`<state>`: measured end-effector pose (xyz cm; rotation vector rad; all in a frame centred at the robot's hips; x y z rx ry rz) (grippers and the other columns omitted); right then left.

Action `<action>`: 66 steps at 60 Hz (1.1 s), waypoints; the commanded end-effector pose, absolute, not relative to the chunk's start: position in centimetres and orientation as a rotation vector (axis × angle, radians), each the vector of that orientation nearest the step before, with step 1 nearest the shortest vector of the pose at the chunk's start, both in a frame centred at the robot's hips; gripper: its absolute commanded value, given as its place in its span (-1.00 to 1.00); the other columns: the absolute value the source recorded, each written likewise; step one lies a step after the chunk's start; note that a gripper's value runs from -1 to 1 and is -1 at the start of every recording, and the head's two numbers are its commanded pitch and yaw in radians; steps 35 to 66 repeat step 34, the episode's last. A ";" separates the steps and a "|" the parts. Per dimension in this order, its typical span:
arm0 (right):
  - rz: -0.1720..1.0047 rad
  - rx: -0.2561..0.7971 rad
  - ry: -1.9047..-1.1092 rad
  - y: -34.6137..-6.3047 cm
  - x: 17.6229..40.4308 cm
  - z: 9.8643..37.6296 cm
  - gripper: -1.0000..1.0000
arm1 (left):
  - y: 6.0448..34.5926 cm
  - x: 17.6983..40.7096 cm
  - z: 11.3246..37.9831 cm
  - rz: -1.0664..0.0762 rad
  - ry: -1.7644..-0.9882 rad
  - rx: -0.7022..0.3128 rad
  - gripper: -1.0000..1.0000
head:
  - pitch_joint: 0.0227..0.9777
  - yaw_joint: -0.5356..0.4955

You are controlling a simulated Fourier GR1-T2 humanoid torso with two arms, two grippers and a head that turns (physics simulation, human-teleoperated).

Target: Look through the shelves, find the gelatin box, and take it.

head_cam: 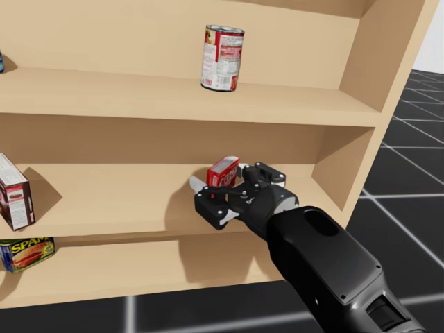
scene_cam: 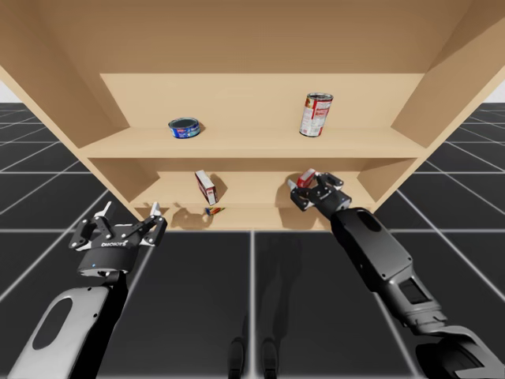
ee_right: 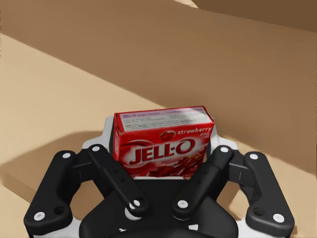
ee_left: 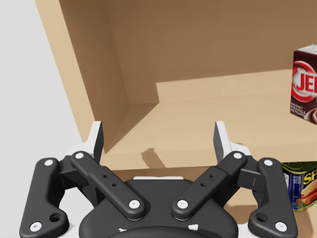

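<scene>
Arm [scene_cam: 379,260] outstretched, right gripper [ee_right: 162,130] clasps red box [ee_right: 166,148].

There are two cardboard boxes (red box [ee_right: 163,144], maroon-and-white box [head_cam: 15,194]) and three metal cans (tall red-and-white can [head_cam: 222,57], flat blue can [scene_cam: 184,127], rectangular blue can [head_cam: 24,253]).

Bright, even light washes the pale shelf [scene_cam: 237,144]. The red box [ee_right: 163,144] gripped in the right claw [head_cam: 220,177] is lit full on its face. A soft shadow spreads on the board beside and under that claw. A smaller one lies just ahead of the left claw [ee_left: 158,136].
</scene>
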<state>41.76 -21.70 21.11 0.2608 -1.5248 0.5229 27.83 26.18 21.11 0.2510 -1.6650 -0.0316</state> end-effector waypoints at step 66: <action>0.482 0.213 -1.703 -22.2 29.7 25.5 1.00 | 26.2 27.8 21.1 -0.027 -1.666 0.252 -1.00 | 0.04 -0.49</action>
